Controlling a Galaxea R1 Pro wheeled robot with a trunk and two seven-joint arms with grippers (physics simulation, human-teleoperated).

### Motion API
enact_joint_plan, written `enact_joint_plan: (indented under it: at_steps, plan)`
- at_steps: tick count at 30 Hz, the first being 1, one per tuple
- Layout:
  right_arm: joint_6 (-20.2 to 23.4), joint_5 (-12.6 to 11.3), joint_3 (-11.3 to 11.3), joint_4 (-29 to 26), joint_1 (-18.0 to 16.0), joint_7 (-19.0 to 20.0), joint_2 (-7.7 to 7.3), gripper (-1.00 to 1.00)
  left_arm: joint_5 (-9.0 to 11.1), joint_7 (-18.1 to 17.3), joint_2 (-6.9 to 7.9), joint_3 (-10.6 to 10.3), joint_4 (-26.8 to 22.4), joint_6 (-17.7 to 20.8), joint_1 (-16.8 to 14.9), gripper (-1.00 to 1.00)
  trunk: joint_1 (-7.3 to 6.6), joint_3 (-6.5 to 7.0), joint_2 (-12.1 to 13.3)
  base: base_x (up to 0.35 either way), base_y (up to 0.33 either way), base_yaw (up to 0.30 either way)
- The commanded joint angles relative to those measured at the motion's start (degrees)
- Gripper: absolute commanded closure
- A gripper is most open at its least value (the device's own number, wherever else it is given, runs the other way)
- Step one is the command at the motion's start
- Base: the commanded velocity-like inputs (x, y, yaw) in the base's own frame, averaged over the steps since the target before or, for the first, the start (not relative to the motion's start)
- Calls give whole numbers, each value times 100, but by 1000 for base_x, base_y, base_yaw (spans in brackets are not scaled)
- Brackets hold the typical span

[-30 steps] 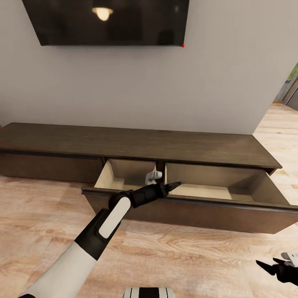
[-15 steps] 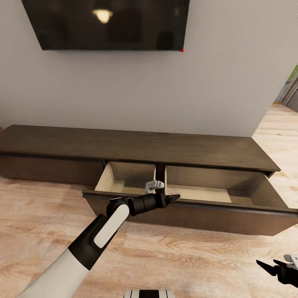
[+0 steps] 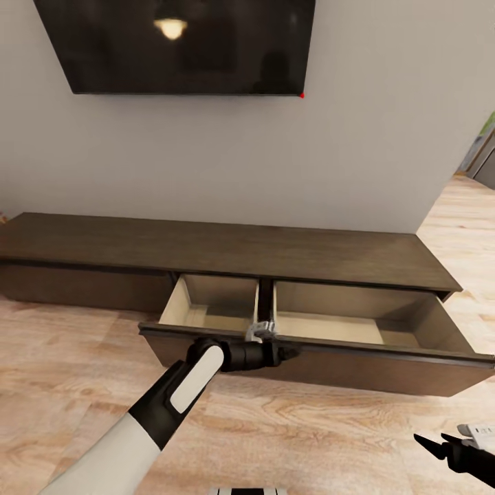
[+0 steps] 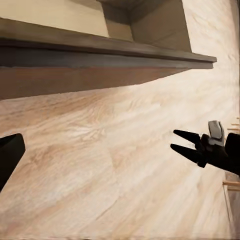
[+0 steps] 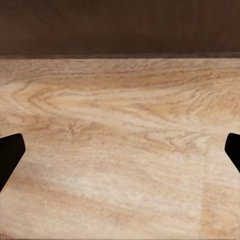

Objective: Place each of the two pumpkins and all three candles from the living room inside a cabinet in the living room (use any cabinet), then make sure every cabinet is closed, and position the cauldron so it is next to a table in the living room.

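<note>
Open cabinet drawer w/ left pincer at its front edge

The cabinet (image 3: 227, 247) stands vs. the grey wall under a dark TV (image 3: 179, 45); its wide drawer (image 3: 323, 357) is pulled out over the wood floor (image 3: 289, 440), pale beige insides showing (two bays, split by a divider). Left pincer (image 3: 287, 353) sits right at the drawer front's top edge, near the divider; can't tell if its fingers are apart or together. Right pincer (image 3: 440, 445) hangs low over the floor, well apart from the drawer, fingers spread apart w/ nothing between them; it's seen from the left wrist too (image 4: 182, 142).
</note>
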Motion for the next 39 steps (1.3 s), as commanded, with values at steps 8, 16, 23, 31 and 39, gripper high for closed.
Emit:
enact_joint_plan:
  at_steps: [8, 16, 23, 31, 39]
  plan:
    - [9, 1504, 11, -46, -1, -184, 645, -100, -18, 172, 15, -245, 1696, -57, 6, -100, -176, 144, 322, 0, 0, 0]
    - [-1, 1826, 10, -13, -2, -1111, 1256, -100, -24, 182, 121, -676, 3135, -224, 6, -100, -352, 288, 643, 0, 0, 0]
    - [-34, 2050, 15, -1, 0, -1152, 1425, -100, 8, 172, 132, -669, 4659, -1242, 6, -100, -506, 414, 924, 0, 0, 0]
    - [-52, 2349, 11, -3, -2, -1342, 1597, -100, 39, 170, 128, -649, 5989, -1851, 10, -100, -682, 557, 1245, 0, 0, 0]
    - [-53, 2381, 10, 99, 0, -1909, 1610, -100, 149, 176, 136, -616, 6626, -2254, 47, -100, -857, 701, 1566, 0, 0, 0]
